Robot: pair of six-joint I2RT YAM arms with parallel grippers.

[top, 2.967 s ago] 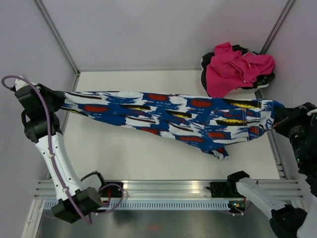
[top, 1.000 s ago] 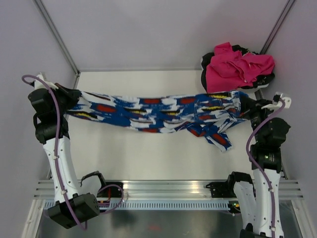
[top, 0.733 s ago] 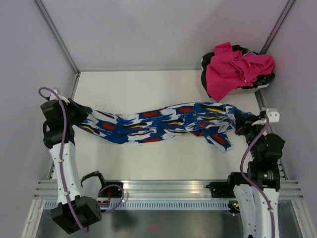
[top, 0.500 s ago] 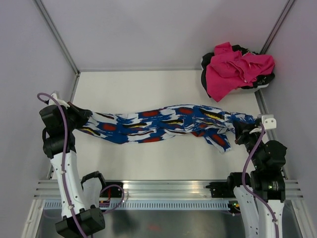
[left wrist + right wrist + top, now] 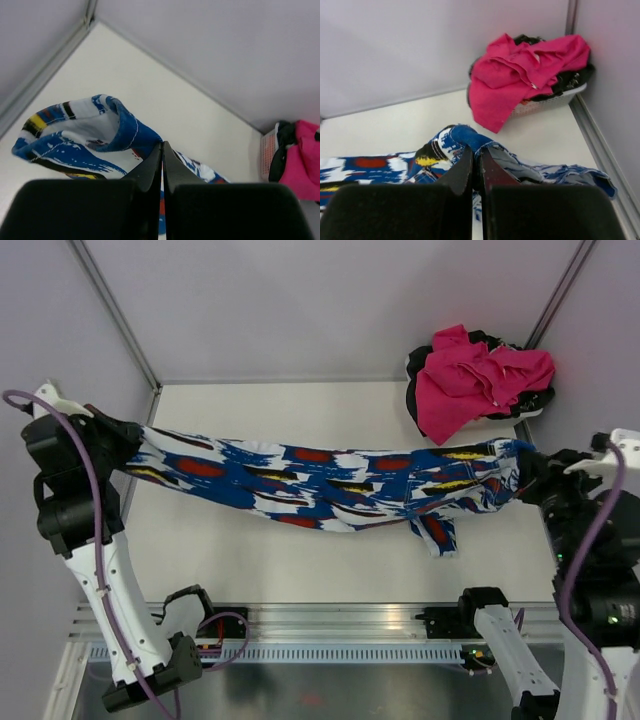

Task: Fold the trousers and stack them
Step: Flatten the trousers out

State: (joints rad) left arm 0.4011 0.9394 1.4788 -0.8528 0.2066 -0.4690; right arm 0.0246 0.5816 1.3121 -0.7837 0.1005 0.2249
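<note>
The trousers (image 5: pixel 330 480), royal blue with white, red, black and yellow blotches, hang stretched in the air across the table between my two grippers. My left gripper (image 5: pixel 128 437) is shut on their left end, which shows as a blue fold in the left wrist view (image 5: pixel 127 135) just above the jaws. My right gripper (image 5: pixel 525 468) is shut on their right end; the right wrist view shows a blue and white fold (image 5: pixel 467 137) pinched between the jaws. A loose flap (image 5: pixel 437 533) droops below near the right end.
A white basket (image 5: pixel 520 410) heaped with pink cloth (image 5: pixel 475 375) and dark cloth stands at the back right corner; it also shows in the right wrist view (image 5: pixel 530 67). The table (image 5: pixel 300 560) is cream, walled at the left, back and right.
Both grippers have moved apart and up, pulling the sagging, bunched trousers out long and taut again. Both stayed shut on the cloth.
</note>
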